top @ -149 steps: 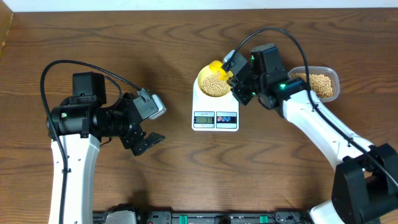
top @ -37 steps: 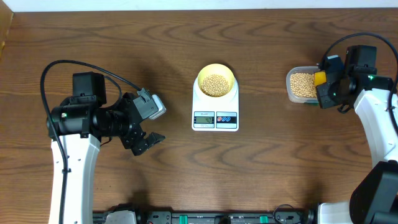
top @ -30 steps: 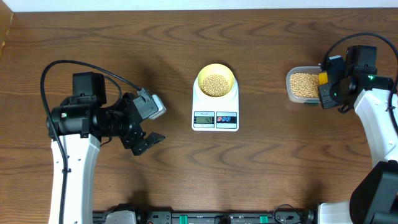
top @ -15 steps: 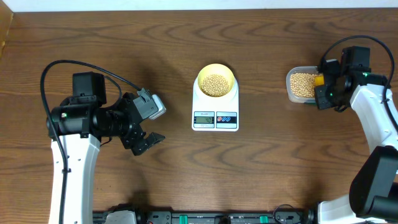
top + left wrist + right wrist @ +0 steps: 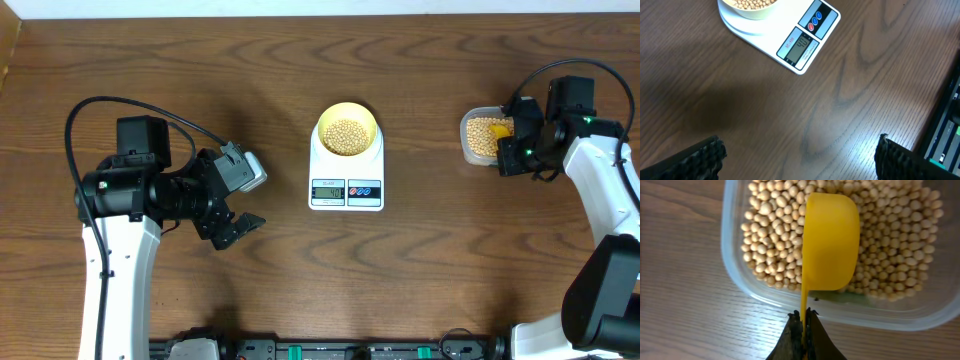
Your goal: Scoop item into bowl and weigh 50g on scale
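— Where did the beans (image 5: 347, 135) sit?

— From overhead, a heap lay in the bowl (image 5: 347, 113), which stood on the scale (image 5: 346, 190) at mid-bench (image 5: 300, 70). More filled the tub (image 5: 470, 150), well apart to the right.

— And the right claw (image 5: 508, 150)?

— At the tub's near-right corner. Overhead gave only a yellow speck there. The right wrist view showed the rest: the claw's fingers (image 5: 790, 340) were pressed together on the thin handle of the scoop (image 5: 830, 245), whose cup was turned on its side over the tub's beans. Whether it had dug in, I could not tell.

— The left claw (image 5: 800, 162)?

— Spread wide, gripping nothing, over bare bench and well left of the scale. Its wrist view caught both fingertips at the lower corners with wood between.

— Anything that view alone gave?

— The display (image 5: 801, 46) close up, with digits showing, though I could not read them surely. The red and blue buttons (image 5: 815, 20) sat beside it, and the bowl's edge lay at the top.
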